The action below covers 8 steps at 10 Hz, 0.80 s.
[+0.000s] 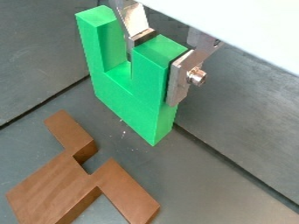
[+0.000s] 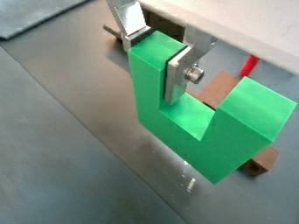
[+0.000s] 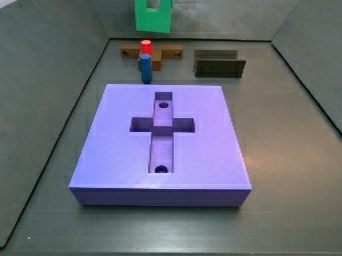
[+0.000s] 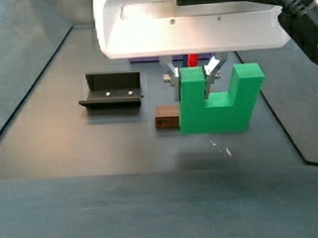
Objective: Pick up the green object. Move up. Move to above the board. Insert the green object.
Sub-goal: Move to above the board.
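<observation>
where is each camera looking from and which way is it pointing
Wrist view: on the wrist, looking down past the gripper at the green object and a brown cross piece; silver fingers show.
Wrist view: opposite side, same green object; fingers show.
Side view: high at the near end, facing the board, green object far behind; no arm visible.
Side view: beside the floor, facing the gripper and dark olive box.
All share the green object.
</observation>
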{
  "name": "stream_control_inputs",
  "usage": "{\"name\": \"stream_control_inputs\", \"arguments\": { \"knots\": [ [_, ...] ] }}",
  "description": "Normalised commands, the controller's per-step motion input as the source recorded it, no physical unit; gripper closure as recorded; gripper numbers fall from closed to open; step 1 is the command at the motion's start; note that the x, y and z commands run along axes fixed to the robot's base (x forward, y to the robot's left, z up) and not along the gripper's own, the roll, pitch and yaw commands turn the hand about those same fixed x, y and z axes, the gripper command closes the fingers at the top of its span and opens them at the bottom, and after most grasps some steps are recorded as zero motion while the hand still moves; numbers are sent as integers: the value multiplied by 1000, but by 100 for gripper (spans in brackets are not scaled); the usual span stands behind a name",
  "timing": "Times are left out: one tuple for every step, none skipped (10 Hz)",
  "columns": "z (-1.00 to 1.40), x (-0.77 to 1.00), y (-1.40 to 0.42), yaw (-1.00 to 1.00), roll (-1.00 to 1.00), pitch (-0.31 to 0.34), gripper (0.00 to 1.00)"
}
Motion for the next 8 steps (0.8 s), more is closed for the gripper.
{"name": "stream_control_inputs", "arguments": {
  "knots": [
    [1400, -8, -2, 0, -5, 12, 100],
    [1400, -38, -11, 4, 17, 30, 100],
    [1400, 11, -4, 5, 13, 25, 100],
    [1400, 45, 14, 1, -7, 78, 100],
    [548, 18, -3, 4, 1, 88, 100],
    [180, 28, -1, 3, 11, 63, 100],
    [130, 11, -1400, 43, -65, 100, 100],
    [132, 7, -1400, 47, -68, 96, 100]
  ]
}}
